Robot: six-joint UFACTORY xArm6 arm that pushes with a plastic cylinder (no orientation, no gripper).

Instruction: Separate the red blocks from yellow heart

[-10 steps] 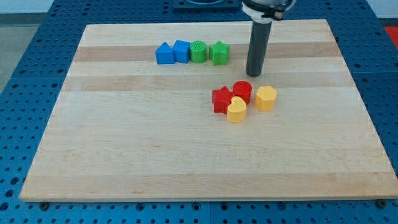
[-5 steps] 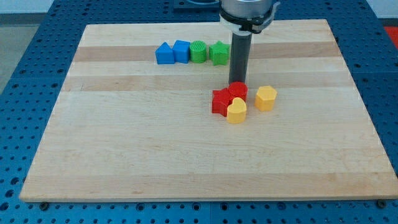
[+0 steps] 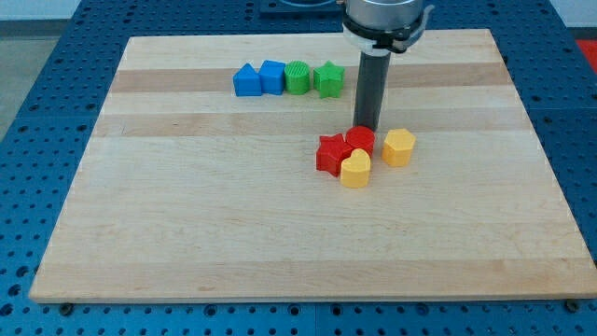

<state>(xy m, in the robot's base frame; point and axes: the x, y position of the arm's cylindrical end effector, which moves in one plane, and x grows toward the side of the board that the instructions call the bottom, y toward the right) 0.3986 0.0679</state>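
Pale wooden board (image 3: 233, 233) lies on a blue perforated bench (image 3: 37, 140); no writing or label can be read anywhere. My tip (image 3: 366, 127) stands at the top edge of the red cylinder (image 3: 361, 141), touching or nearly so (it is a bare rod, so it grasps nothing). Left of that sits the red star (image 3: 330, 154), and the yellow heart (image 3: 354, 169) presses against both from below. A yellow hexagon block (image 3: 398, 147) stands just right. Along the view's top run a blue house-shaped block (image 3: 246, 80), a blue cube (image 3: 272, 76), a green cylinder (image 3: 298, 77) and a green star (image 3: 328, 78).

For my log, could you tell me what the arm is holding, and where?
Nothing is held: my tip only stands against the red cylinder on its top side.
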